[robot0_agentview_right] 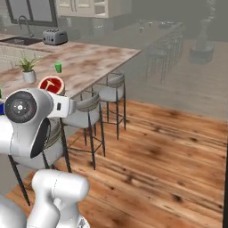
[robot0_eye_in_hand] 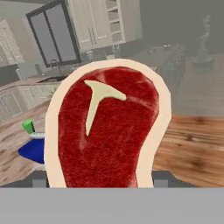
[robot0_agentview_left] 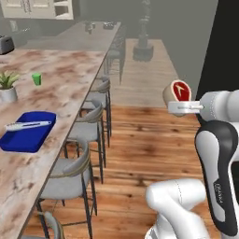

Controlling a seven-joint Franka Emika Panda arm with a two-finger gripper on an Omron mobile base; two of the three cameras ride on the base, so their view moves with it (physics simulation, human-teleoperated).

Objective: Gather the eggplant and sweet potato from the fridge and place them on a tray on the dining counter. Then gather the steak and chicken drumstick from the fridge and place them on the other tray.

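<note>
Left base view: hand [robot0_agentview_left: 179, 107] grips steak [robot0_agentview_left: 178, 91] upright over the floor, blue tray [robot0_agentview_left: 25, 135] on counter [robot0_agentview_left: 70, 79] well off to its left; thin pinch could slip w/ fast swing.

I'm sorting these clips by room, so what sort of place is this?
Most likely an open home kitchen with a dining bar: a long marbled dining counter lined with grey bar stools, and a toaster beside a sink on cream cabinets behind.
</note>
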